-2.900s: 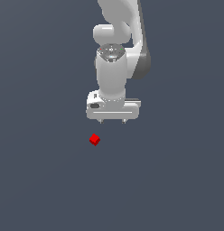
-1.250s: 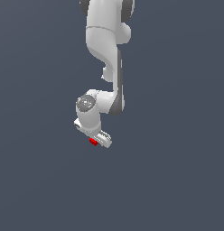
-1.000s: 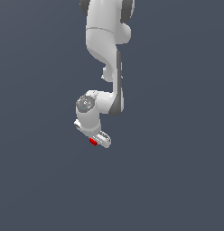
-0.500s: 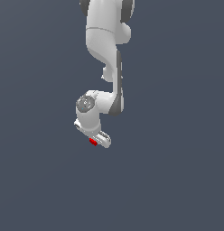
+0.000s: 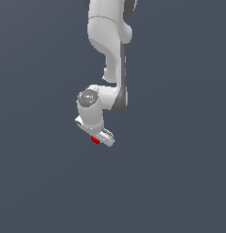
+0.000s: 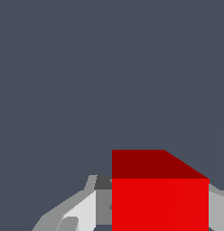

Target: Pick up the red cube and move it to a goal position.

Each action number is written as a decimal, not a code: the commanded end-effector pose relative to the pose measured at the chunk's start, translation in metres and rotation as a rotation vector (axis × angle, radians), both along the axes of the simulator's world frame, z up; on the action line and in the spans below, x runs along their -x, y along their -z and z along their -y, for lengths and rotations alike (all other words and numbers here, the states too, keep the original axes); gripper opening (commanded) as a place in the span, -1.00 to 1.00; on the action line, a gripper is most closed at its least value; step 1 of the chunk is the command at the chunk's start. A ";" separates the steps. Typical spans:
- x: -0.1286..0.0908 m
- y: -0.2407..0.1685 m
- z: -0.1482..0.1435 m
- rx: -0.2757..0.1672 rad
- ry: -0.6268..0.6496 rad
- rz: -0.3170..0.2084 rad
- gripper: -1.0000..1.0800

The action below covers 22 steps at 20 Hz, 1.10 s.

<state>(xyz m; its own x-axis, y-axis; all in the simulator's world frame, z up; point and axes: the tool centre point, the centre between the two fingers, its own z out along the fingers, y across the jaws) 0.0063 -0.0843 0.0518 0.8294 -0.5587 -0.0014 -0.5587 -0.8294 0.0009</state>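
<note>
**A:** What did the surroundings look like at that moment?

**B:** Very plain. In the exterior view everything behind and around the white arm (image 5: pixel 110 50) was one flat, dark slate-grey surface (image 5: pixel 178 173), with no edge, seam or horizon to separate floor from wall. I couldn't tell where a tabletop ended, or whether there was one at all. The wrist view showed the same even grey (image 6: pixel 86 67), apart from a couple of very faint lighter streaks.

**A:** And the arm itself?

**B:** It came down from the top of the exterior view, bent at a grey-capped joint, and ended in the white gripper (image 5: pixel 102 138), tilted toward the exterior view's right.

**A:** Where was the red cube?

**B:** The red cube (image 5: pixel 95 140) was tucked right against the gripper's lower end, only a sliver of red showing beside the white housing. In the wrist view the red cube (image 6: pixel 160 198) loomed large, a bright front face with a darker top face, flanked by a pale grey finger (image 6: pixel 82 212) on one side and a slip of another at the opposite edge.

**A:** So the fingers were closed around it?

**B:** Yes, they sat tight on both sides of the cube, pinching it. Whether it rested on the surface or hung clear, I couldn't tell.
</note>
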 end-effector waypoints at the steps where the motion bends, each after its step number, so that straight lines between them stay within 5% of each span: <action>1: 0.000 -0.018 -0.006 0.000 0.000 0.002 -1.00; 22: -0.004 -0.241 -0.079 0.002 0.001 0.002 -1.00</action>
<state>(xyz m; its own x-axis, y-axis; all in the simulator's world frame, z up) 0.0105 -0.0095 0.2784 0.8291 -0.5592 0.0016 -0.5592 -0.8291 0.0005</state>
